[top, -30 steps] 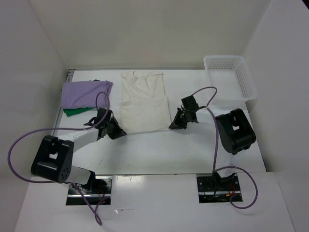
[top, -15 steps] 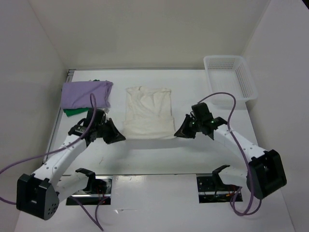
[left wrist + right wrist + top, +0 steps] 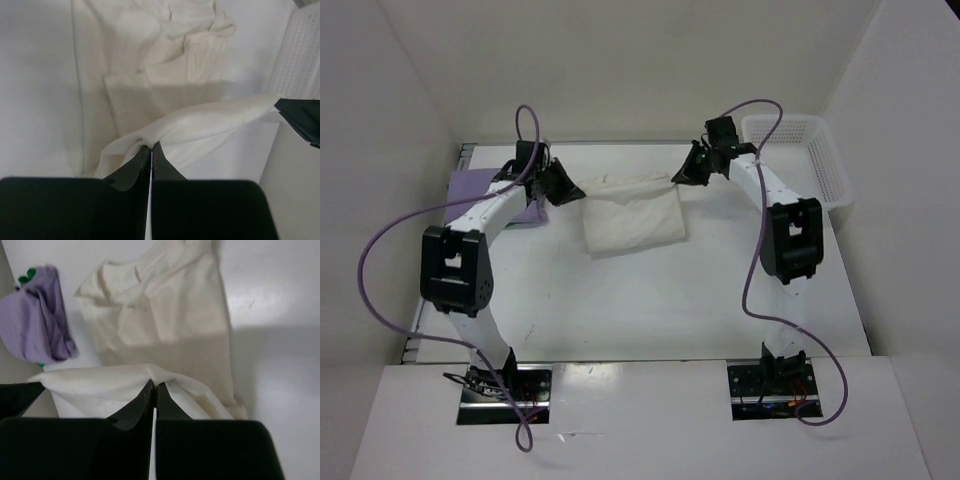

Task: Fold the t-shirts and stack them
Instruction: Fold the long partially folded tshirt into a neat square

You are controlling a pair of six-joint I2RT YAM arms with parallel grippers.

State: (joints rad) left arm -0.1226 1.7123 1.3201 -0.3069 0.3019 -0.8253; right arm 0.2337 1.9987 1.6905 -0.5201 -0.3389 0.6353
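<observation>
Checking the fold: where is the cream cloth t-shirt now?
Top view, centre-back of table: cream t-shirt, edge pinched by left gripper and right gripper, right of lavender cloth shirt.

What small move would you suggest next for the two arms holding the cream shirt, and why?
Probably lower the held edge onto the cream shirt and let go. The left jaws and right jaws are shut on that edge, stretched between them above the rest lying on the table, so the fold looks not yet laid down.

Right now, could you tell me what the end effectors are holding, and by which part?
Both hold the cream shirt: the left end effector pinches one end of its lifted edge, the right end effector the other end.
</observation>
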